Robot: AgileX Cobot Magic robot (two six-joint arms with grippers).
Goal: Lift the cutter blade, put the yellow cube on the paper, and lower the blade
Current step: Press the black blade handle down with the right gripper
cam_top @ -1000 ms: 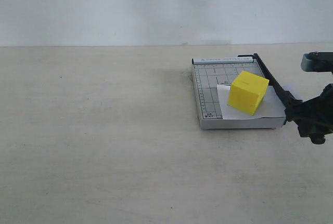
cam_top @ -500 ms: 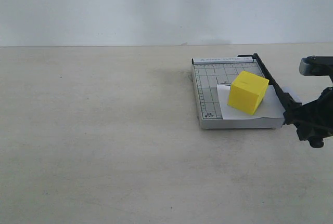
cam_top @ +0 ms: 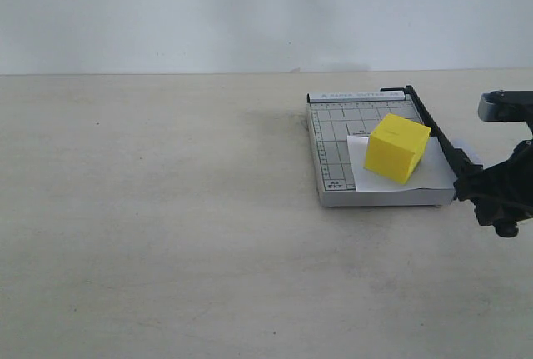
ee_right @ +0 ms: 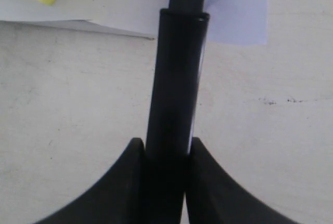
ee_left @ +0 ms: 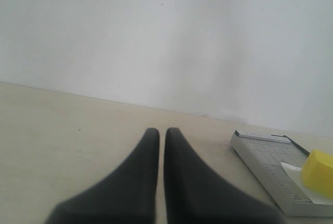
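Clamping the cutter blade is the right gripper.

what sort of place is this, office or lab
Probably a robot test bench, not an office: a plain beige tabletop against a blank white wall, holding just a paper cutter, paper and a yellow cube, with a black robot hand gripping the blade handle.

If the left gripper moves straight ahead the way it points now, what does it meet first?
Probably nothing near: ahead of the left gripper is bare table, then the white wall. The cutter base sits off that line.
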